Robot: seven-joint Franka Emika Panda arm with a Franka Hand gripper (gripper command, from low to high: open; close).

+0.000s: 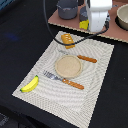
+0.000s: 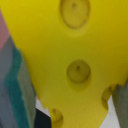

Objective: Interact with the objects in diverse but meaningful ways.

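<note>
A striped beige placemat (image 1: pixel 95 95) carries a round tan plate (image 1: pixel 68 66), flanked by an orange-handled fork (image 1: pixel 64 80) and knife (image 1: pixel 83 58).

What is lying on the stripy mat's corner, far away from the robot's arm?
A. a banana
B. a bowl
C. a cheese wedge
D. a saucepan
A. The yellow banana lies on the corner of the striped placemat at the exterior view's lower left, while the cheese wedge is up by the claw.
</note>
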